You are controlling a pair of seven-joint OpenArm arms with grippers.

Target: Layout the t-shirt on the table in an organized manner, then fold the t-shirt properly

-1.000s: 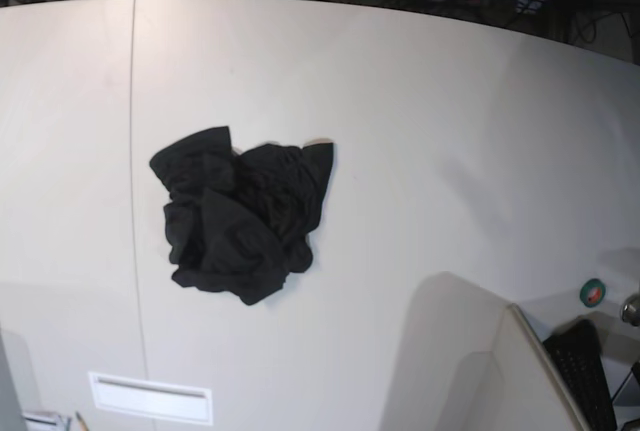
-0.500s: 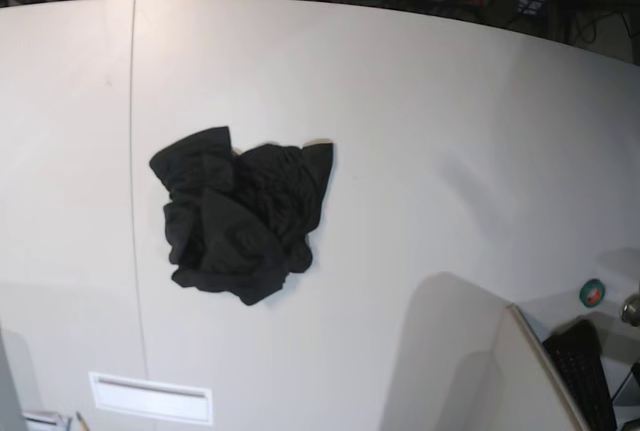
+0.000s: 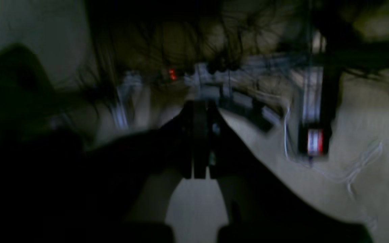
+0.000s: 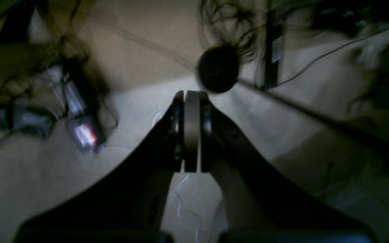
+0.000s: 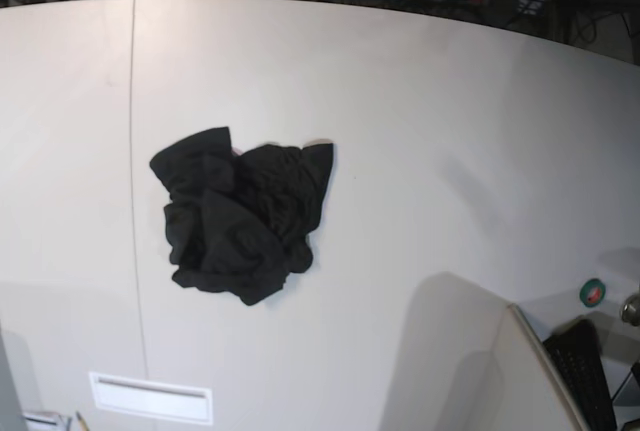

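Nothing on the table (image 5: 420, 111) has shifted since a second ago: the t-shirt (image 5: 240, 213) lies in the same crumpled black heap, same outline, same spot. It sits left of centre in the base view, just to the right of the thin dark seam line (image 5: 132, 151) that runs down the white top, and well apart from every edge. No print shows from here, only dark folds bunched over one another, with one lobe sticking up at the upper left and another at the upper right.

Only a small part of an arm appears in the base view, at the top edge right of centre, beyond the table. Over on my left wrist camera, my left gripper (image 3: 199, 141) is pressed fully closed, the two dark fingers (image 3: 187, 135) meeting along a straight line with nothing between them. That picture is dim and smeared; behind the fingers I make out tangled cables (image 3: 187, 40), a small red light (image 3: 172, 74) and pale floor, not the shirt.

My right gripper (image 4: 191, 131) is closed too, jaws flat against each other and holding nothing. Beyond its tip there is a round black object (image 4: 217, 69), more cables, and a small box with a reddish label (image 4: 84, 133) on a pale surface. The shirt does not show in this view either.
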